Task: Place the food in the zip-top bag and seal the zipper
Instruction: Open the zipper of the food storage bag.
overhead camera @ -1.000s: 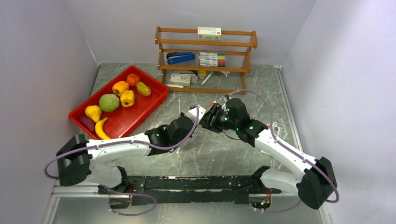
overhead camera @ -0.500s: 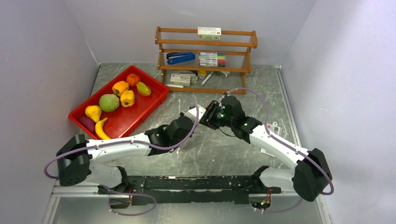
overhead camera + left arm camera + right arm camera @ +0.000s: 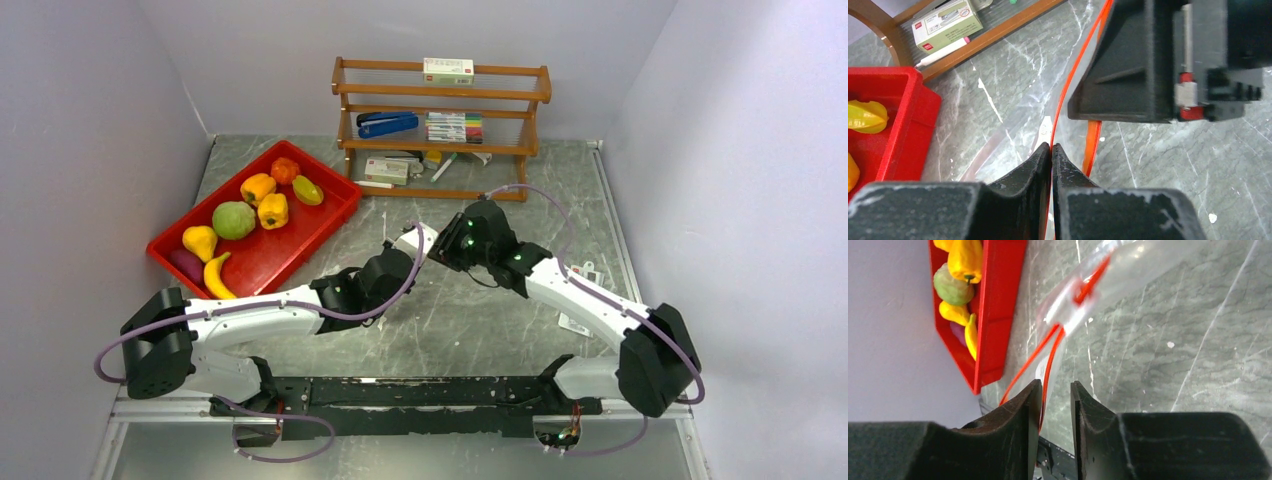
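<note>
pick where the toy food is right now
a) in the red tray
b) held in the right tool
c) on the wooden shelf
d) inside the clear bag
a, the toy food sits in the red tray, and the right wrist view shows the marble table through the clear zip-top bag.
</note>
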Motion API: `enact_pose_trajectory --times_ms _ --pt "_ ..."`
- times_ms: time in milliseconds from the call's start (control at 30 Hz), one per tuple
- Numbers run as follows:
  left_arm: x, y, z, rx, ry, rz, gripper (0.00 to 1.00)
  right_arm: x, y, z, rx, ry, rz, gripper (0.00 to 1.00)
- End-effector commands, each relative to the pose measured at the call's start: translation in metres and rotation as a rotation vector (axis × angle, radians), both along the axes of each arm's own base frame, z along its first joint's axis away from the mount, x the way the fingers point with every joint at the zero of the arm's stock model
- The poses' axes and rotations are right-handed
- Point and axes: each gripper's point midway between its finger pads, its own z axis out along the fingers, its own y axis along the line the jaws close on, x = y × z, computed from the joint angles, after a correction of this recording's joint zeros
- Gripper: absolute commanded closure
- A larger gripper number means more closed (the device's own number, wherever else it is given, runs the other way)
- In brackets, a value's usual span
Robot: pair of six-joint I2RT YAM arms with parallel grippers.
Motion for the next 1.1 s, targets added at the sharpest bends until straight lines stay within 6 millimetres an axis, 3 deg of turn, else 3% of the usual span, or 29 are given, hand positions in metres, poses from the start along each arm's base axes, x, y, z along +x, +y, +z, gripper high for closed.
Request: enact_pose_trajectory --times_ms 0,133,233,300,333,400,600,700,800,900,933,1000,1067 --pt "0.004 0.002 0.01 -0.048 -0.006 0.06 0.93 0.016 0.0 -0.002 -0.077 0.012 -0.033 0.72" --pt "0.009 0.008 0.015 -0.086 -0.018 0.128 0.93 0.019 0.01 -0.005 -0.027 0.024 -0.037 0.63" --pt "0.013 0.015 0.018 -0.099 -0.038 0.175 0.93 0.022 0.013 -0.016 -0.042 0.053 -0.051 0.62" --pt "0.015 0.02 0.019 -0.104 -0.047 0.206 0.93 0.025 0.011 -0.023 -0.059 0.048 -0.062 0.68" --pt "0.016 0.024 0.02 -0.108 -0.054 0.225 0.93 0.026 0.01 -0.026 -0.076 0.046 -0.063 0.77" --pt "0.016 0.029 0.022 -0.121 -0.052 0.243 0.93 0.03 -0.005 -0.031 -0.167 0.021 -0.078 1.0" --pt "0.023 0.077 0.025 -0.148 -0.022 0.378 0.93 0.029 -0.047 -0.021 -0.348 -0.058 -0.104 1.0" --pt "0.024 0.1 0.041 -0.17 -0.042 0.435 0.93 0.024 -0.067 -0.021 -0.438 -0.059 -0.127 1.0" --pt "0.025 0.109 0.055 -0.198 -0.06 0.443 0.93 0.024 -0.077 -0.014 -0.478 -0.081 -0.143 1.0" --pt "0.024 0.104 0.055 -0.229 -0.039 0.411 0.93 0.027 -0.073 0.005 -0.464 -0.113 -0.124 1.0" --pt "0.022 0.095 0.053 -0.241 -0.018 0.358 0.93 0.026 -0.064 0.011 -0.434 -0.134 -0.076 1.0" --pt "0.015 0.074 0.047 -0.266 0.036 0.248 0.91 0.029 -0.036 0.043 -0.332 -0.221 0.03 1.0" --pt "0.008 0.051 0.037 -0.268 0.11 0.141 0.78 0.028 -0.022 0.057 -0.3 -0.238 0.085 1.0"
